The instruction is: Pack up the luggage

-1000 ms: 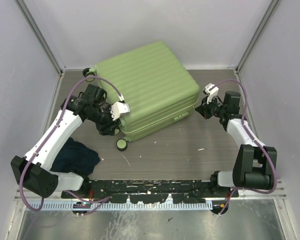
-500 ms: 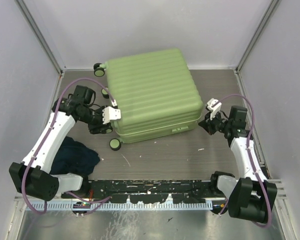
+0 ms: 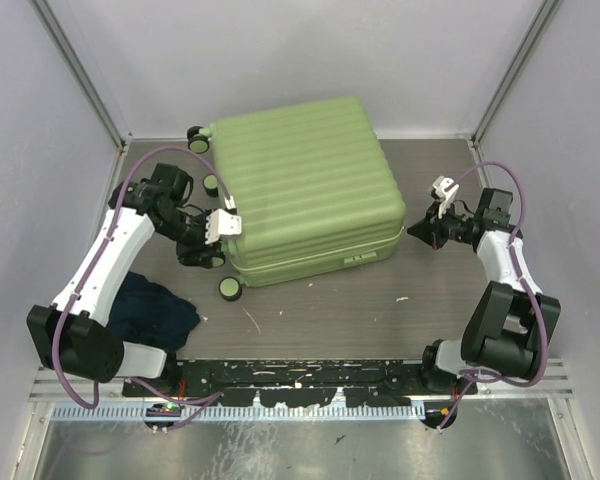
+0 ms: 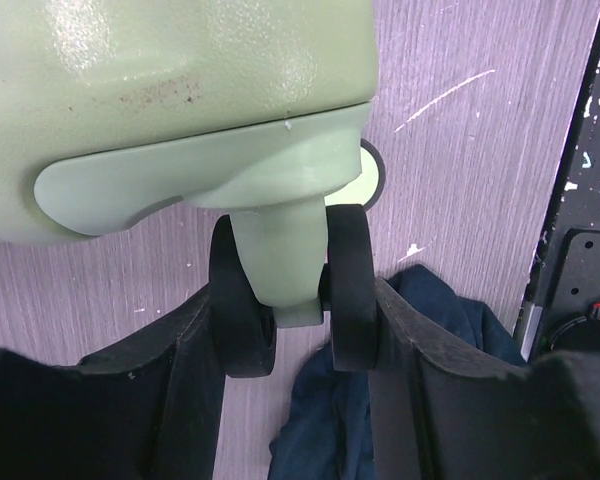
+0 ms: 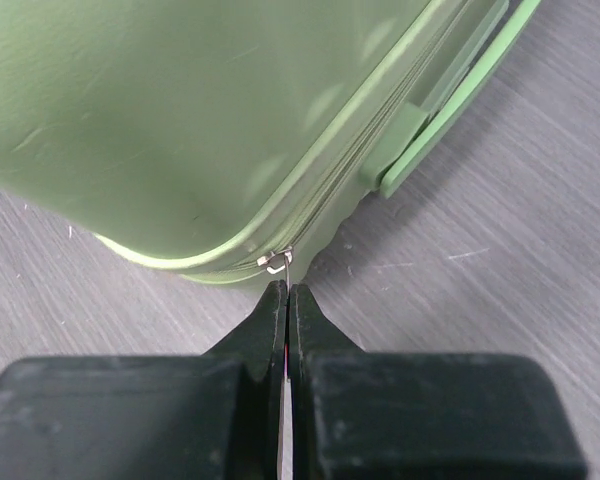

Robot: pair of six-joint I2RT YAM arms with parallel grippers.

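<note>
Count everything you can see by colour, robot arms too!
Green: 1, the suitcase
Dark blue: 1, the cloth
Black-and-white: 2, the left arm and the right arm
Total: 4

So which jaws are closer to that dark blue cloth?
Left. The left gripper clamps the luggage's wheel leg beside the cloth; the right gripper is across the luggage, at its zipper.
</note>
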